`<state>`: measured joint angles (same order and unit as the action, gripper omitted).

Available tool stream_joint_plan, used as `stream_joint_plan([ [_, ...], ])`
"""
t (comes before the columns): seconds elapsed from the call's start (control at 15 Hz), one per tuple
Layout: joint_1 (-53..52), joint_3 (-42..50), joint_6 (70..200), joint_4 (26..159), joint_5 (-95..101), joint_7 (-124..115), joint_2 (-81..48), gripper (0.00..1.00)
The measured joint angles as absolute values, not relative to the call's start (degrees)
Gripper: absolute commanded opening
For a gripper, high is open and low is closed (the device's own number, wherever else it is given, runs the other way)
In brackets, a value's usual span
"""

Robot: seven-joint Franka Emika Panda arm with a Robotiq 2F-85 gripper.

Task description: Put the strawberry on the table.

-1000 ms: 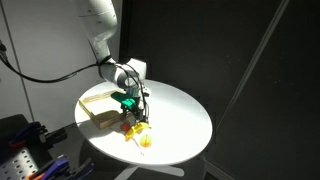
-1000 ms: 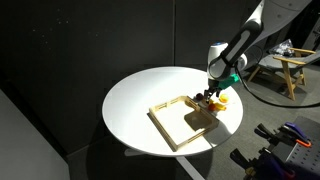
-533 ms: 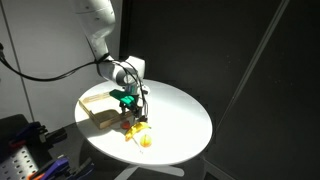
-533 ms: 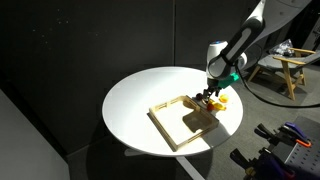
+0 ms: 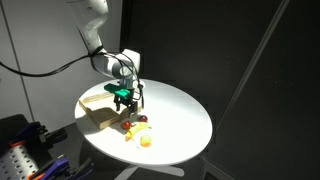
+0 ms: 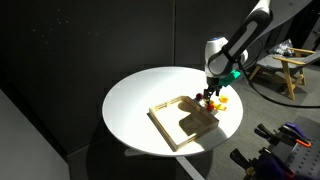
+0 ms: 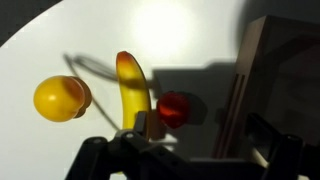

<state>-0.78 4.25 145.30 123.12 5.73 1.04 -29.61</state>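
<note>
The strawberry (image 7: 173,108) is a small bright red piece lying on the white table (image 7: 180,40), in shadow between the banana (image 7: 133,88) and the edge of the wooden tray (image 7: 262,70). In an exterior view it shows as a red spot (image 5: 127,126) below the gripper. My gripper (image 7: 205,135) is open and empty, its fingers spread above the strawberry and not touching it. In both exterior views the gripper (image 5: 127,101) (image 6: 208,96) hangs a little above the table near the tray's corner.
A round yellow fruit (image 7: 60,98) (image 5: 146,140) lies beside the banana. A darker maroon fruit (image 5: 143,119) sits close by. The square wooden tray (image 5: 98,107) (image 6: 180,122) lies on the round table (image 5: 185,120) (image 6: 140,100). Darkness surrounds the table.
The gripper has risen from just above the fruits and pulled back slightly toward the tray. The red piece stays on the table.
</note>
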Motion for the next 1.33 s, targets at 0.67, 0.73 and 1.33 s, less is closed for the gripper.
stream_joint_plan([
  [0.67,-3.14,4.47,138.1,127.57,7.52,-2.7,-20.29,1.0],
  [0.73,-3.17,4.34,137.72,128.16,7.52,-2.89,-19.21,1.0],
  [1.33,-3.2,2.59,137.47,133.78,7.52,-4.12,-9.56,1.0],
])
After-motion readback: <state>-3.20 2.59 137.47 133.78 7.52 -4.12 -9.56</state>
